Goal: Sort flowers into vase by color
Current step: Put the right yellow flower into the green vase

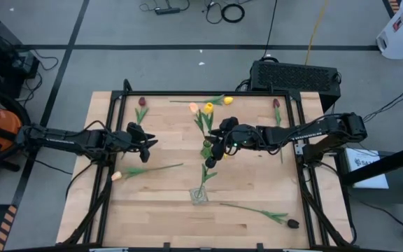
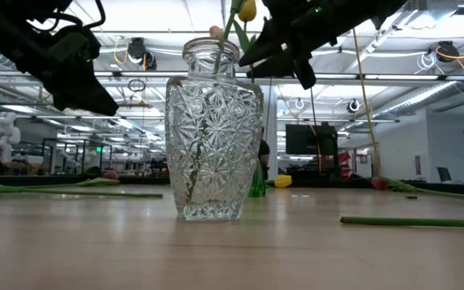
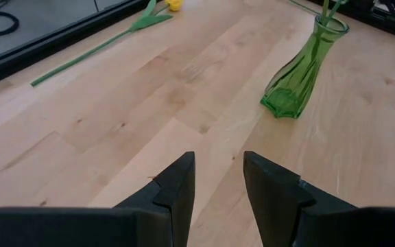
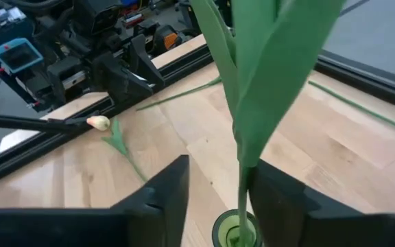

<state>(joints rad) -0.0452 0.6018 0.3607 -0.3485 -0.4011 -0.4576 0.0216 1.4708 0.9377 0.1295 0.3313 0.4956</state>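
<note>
Wooden tabletop, flowers scattered. Right tool parted around stem over green vase; left tool parted, empty. Next, probably: lift clear.

Both arms are dark, near-black, built of slim tubular links joined by chunkier rounded joint housings. The left arm carries pale lettering along its long forearm link, too small to read; the right arm bears a similar pale marking on its forearm. A small green light glows on the right arm's wrist housing. Each wrist ends in a blocky black body. The left gripper's fingers are matte black, flat-faced, angular wedges with stepped, bevelled edges. The right gripper's fingers look alike: broad, dark, smooth plastic slabs tapering upward.
</note>
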